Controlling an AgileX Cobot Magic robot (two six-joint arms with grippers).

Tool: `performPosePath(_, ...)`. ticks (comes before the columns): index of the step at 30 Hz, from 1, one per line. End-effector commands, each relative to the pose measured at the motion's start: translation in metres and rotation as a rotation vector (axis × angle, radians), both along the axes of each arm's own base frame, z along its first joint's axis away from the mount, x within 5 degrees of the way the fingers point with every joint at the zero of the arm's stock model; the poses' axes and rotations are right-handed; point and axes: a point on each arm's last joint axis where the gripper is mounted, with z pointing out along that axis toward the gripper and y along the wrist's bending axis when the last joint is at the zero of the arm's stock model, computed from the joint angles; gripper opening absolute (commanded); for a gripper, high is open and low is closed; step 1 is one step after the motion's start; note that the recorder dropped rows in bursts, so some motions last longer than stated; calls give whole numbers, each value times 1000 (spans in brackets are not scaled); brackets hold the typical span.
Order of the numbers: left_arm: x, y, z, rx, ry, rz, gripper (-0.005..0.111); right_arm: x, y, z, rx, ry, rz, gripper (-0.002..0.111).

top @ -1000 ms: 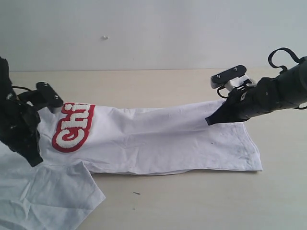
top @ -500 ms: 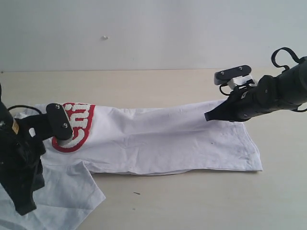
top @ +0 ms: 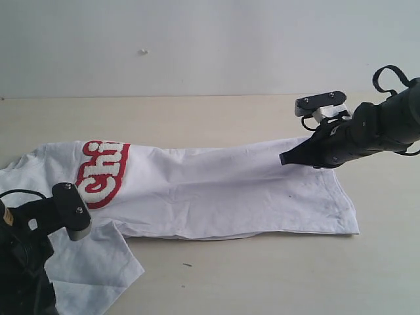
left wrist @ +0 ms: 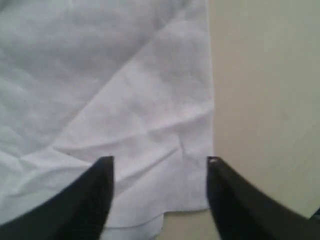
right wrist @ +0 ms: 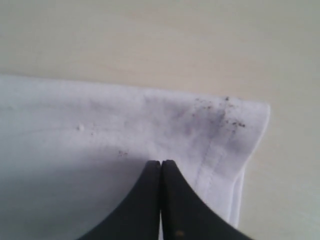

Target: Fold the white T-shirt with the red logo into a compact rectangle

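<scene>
The white T-shirt lies flat across the table as a long band, with one sleeve spread at the near left. Only the start of the red logo shows, at the left end. My left arm is in the near left corner. Its gripper is open just above the sleeve's edge, holding nothing. My right gripper is shut, its tip at the shirt's far edge close to the hem. In the right wrist view its closed fingers rest over the cloth, with no fabric visibly pinched.
The beige table runs on in front of the shirt and behind it up to a pale wall. A small dark speck lies near the sleeve. Dark specks mark the hem corner.
My left arm has pulled back from beside the logo toward the near left corner, uncovering the logo and shoulder. The right gripper has barely moved.
</scene>
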Motion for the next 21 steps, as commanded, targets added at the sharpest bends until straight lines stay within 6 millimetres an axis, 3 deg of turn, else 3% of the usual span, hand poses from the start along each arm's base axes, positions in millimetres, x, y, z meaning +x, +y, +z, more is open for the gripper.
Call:
performPosePath(1, -7, 3, -7, -4, -9, -3, 74, 1, -2, 1, 7, -4, -13, 0)
performPosePath(8, -3, 5, -15, 1, -99, -65, 57, 1, -2, 1, 9, -3, -16, 0)
performPosePath(19, -5, 6, -47, 68, 35, -83, 61, 1, -2, 1, 9, 1, -15, 0)
performPosePath(20, -5, 6, -48, 69, 36, -83, 58, 1, -2, 1, 9, 1, -15, 0)
performPosePath(21, -4, 6, -48, 68, 34, -83, 47, 1, -2, 1, 9, 1, -15, 0)
